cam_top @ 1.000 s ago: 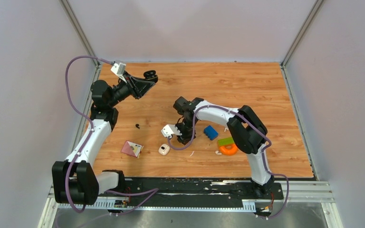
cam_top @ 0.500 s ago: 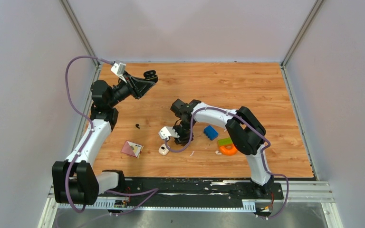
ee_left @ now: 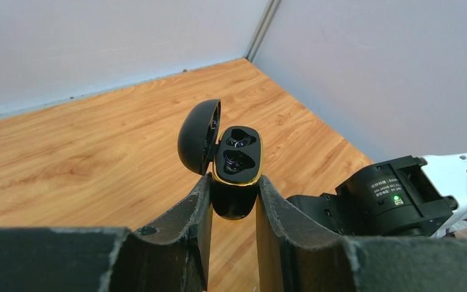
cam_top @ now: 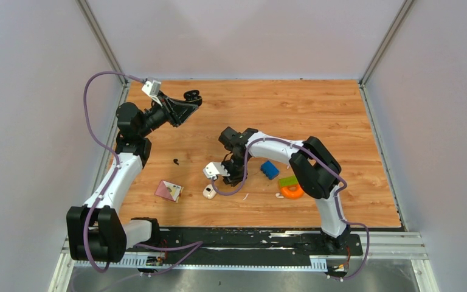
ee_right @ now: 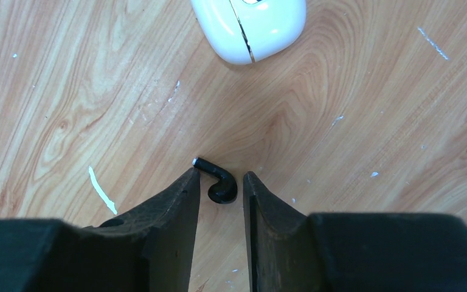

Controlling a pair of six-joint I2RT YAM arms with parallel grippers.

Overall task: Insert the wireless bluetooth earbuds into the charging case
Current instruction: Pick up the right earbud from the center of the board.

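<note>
The left tool [ee_left: 233,185] is clenched on the open black case [ee_left: 237,161], held up above the surface [ee_left: 97,152]. The right tool [ee_right: 221,173] stands narrowly parted around a black earbud [ee_right: 222,190] lying there near the white case [ee_right: 249,24].

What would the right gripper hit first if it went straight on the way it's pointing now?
Most likely the black earbud lying between its jaws, then the wooden table right under it, though depth is hard to judge.

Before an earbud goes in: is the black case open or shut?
Open. The left hand holds the black case with its lid hinged back, both wells showing and empty.
</note>
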